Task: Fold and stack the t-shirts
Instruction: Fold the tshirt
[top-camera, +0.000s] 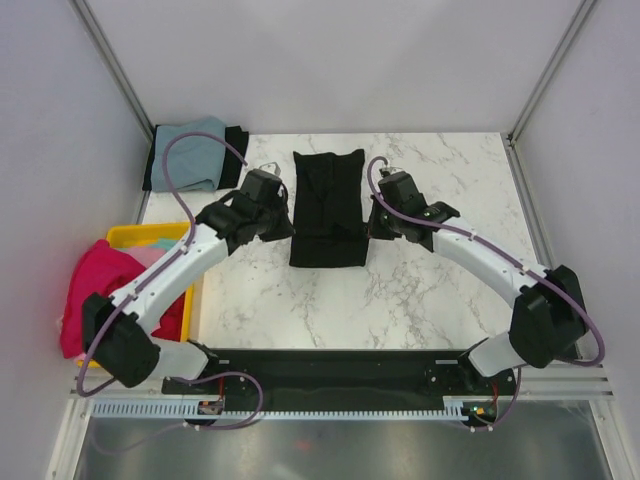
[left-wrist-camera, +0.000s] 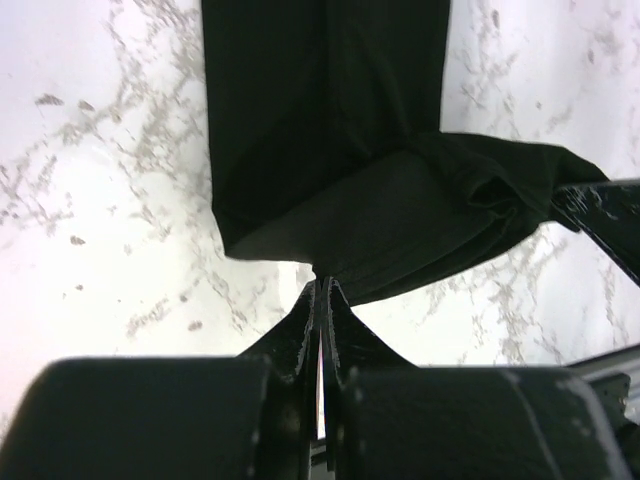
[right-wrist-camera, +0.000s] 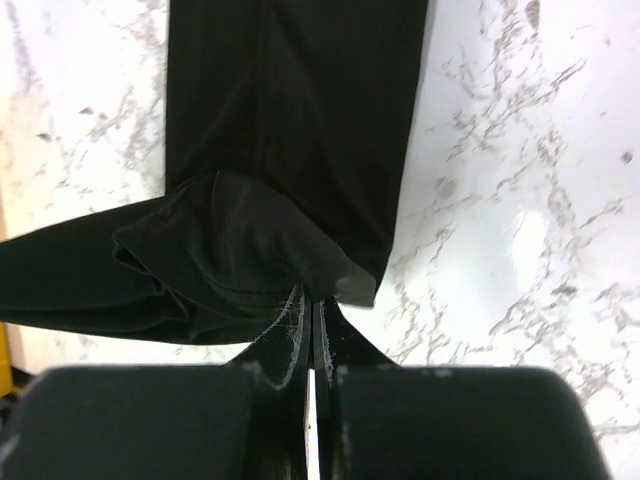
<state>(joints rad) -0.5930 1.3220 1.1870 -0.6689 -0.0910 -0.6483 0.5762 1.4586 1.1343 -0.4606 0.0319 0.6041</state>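
My left pincer (left-wrist-camera: 322, 285) is squeezing tight shut on one near corner of the big black soft cloth t-shirt (top-camera: 327, 200). My right pincer (right-wrist-camera: 310, 295) is squeezing tight shut on the other near corner. The shirt is lying in the middle of the white marble table (top-camera: 440, 170), folded into a long strip pointing away from me. Its near end is hanging up off the table between my two pincers. Its far end is lying flat.

I think I am folding the near end over onto the far end. To do it well, both pincers should be going forward together, at the same height, so the edge between them is not sagging or twisting. Some cloth is bunching up by my right pincer, so a gentle pull sideways should be smoothing it. I should be laying the edge down right on the far edge before letting go.

Far off in the left corner, a folded grey-blue cloth t-shirt (top-camera: 192, 155) is lying on a second black cloth t-shirt (top-camera: 238, 140). At my left, a bright magenta cloth t-shirt (top-camera: 95, 285) is spilling out of a yellow plastic bin (top-camera: 150, 236).
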